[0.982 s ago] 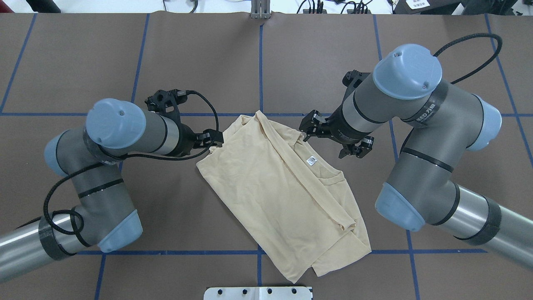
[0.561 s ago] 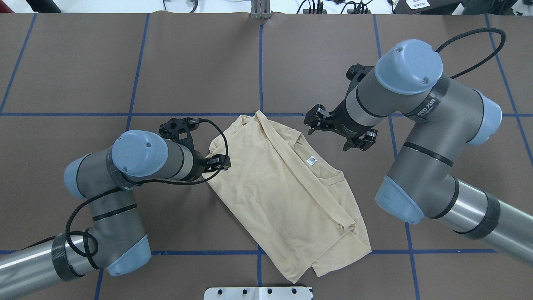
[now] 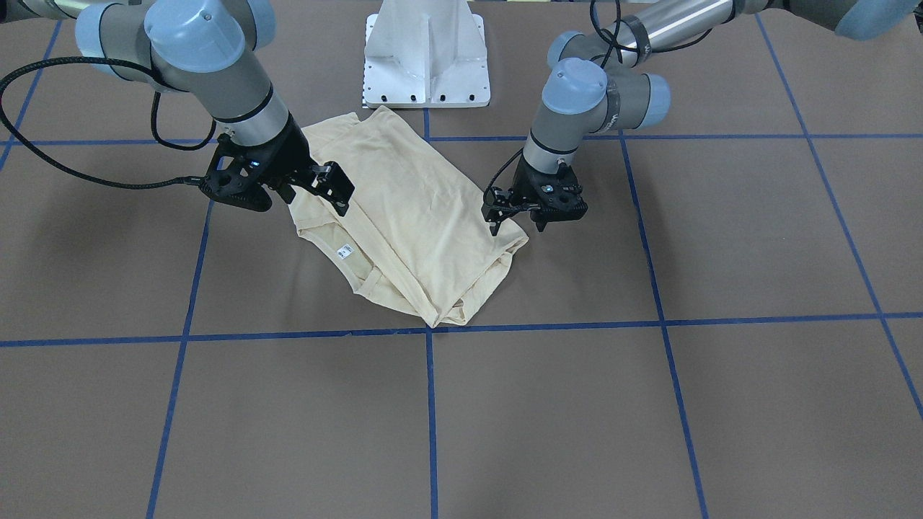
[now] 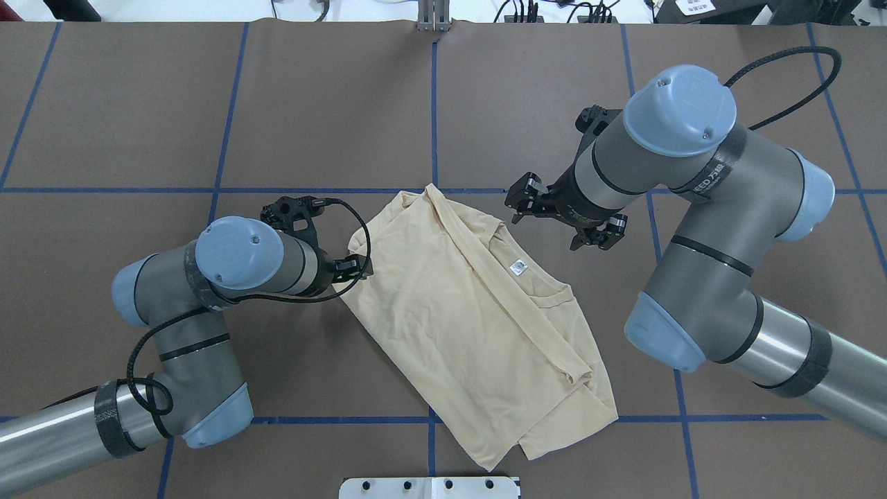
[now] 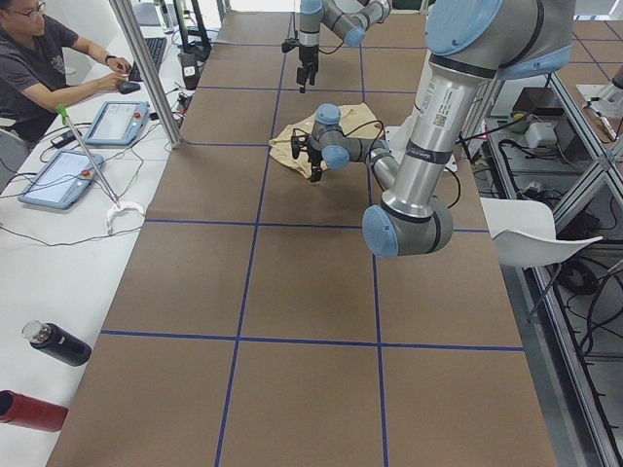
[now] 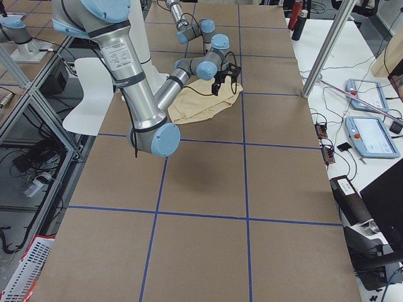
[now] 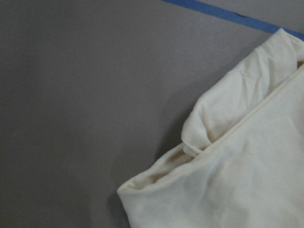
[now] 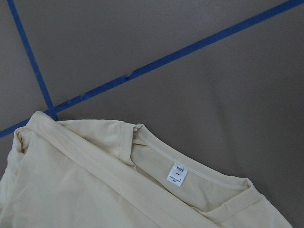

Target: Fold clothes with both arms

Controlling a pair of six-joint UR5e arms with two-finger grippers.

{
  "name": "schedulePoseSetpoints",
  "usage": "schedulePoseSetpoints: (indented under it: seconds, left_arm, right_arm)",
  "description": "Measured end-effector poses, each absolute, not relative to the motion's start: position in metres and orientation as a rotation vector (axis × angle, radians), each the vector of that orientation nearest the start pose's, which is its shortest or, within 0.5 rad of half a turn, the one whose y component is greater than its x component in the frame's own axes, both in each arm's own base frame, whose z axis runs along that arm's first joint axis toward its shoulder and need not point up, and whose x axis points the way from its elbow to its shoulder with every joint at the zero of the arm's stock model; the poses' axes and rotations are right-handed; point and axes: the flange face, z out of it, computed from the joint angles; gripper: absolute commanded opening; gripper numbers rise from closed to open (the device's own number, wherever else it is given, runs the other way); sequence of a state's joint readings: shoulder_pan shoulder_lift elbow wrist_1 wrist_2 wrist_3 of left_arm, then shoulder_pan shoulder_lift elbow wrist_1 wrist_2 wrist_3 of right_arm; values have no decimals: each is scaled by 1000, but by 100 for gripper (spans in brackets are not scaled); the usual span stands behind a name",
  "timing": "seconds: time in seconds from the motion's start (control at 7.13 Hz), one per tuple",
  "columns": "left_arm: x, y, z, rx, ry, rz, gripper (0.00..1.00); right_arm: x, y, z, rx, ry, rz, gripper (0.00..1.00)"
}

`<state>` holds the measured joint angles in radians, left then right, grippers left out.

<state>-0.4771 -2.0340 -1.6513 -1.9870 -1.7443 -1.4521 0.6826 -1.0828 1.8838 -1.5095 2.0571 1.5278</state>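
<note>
The brown table (image 4: 138, 104), marked into squares by blue tape, carries everything. The right arm (image 4: 714, 208) comes in from the robot's right and bends at the elbow, with its wrist angled down toward the middle of the table. The left arm (image 4: 180, 312) comes in low from the other side, its forearm pointing at the shirt (image 4: 471, 326).

The cream-yellow shirt lies flat in the middle of the table, folded into a long slanted block. One end is just beside the white base (image 3: 427, 65) and the other reaches the blue cross line farther out. A narrow folded band runs along its length, and the neckline opens on the side toward the right arm.

The right fingers (image 4: 521, 197) are spread wide and hold nothing. They hang over bare table just beside the far collar-side corner of the shirt, apart from the cloth. The left fingers (image 3: 493, 218) are also parted, with one on each side of the shirt's long edge near its far corner. I cannot tell whether they touch the fabric. The left wrist view shows that corner with a small tucked fold.

The white label (image 8: 177, 175) sits inside the neckline, facing up.
</note>
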Motion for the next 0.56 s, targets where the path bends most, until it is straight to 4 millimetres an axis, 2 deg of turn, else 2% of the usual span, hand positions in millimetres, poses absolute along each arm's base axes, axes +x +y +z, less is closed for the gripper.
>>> schedulePoseSetpoints:
  seconds: [0.42, 0.56]
  left_arm:
    - [533, -413, 314, 145, 961, -235, 64]
    - [533, -413, 314, 147, 961, -234, 63]
  right_arm:
    - [-414, -449, 238, -126, -956, 381, 100]
    - [-413, -449, 238, -126, -956, 381, 100]
